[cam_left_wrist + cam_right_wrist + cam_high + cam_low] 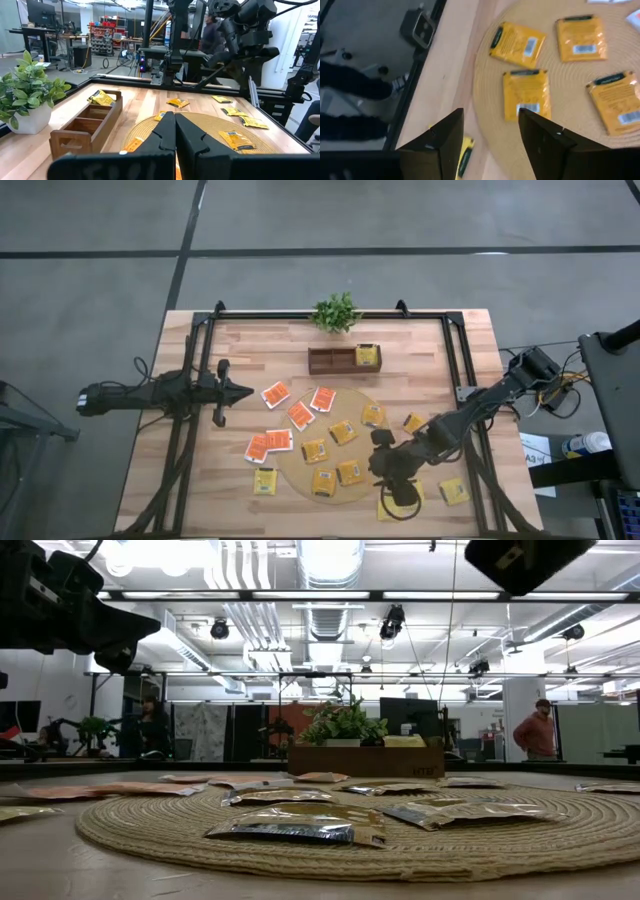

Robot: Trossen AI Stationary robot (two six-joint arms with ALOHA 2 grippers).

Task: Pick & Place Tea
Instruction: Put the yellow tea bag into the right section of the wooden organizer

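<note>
Yellow tea packets (343,432) lie flat on the round woven mat (300,472), and orange-red packets (301,415) lie at the mat's left edge and on the wood beside it. My right gripper (398,492) hovers open above the mat's near right edge. In the right wrist view (490,145) its fingers stand over the mat's rim, with a yellow packet (526,95) ahead of them and another (466,152) on the bare wood under one finger. My left gripper (235,391) waits shut at the table's left (175,135).
A wooden tray (330,360) stands on the far side with one yellow packet (367,355) in its right compartment. A small green plant (335,312) is behind it. More yellow packets (453,491) lie right of the mat. A black frame (455,355) borders the table.
</note>
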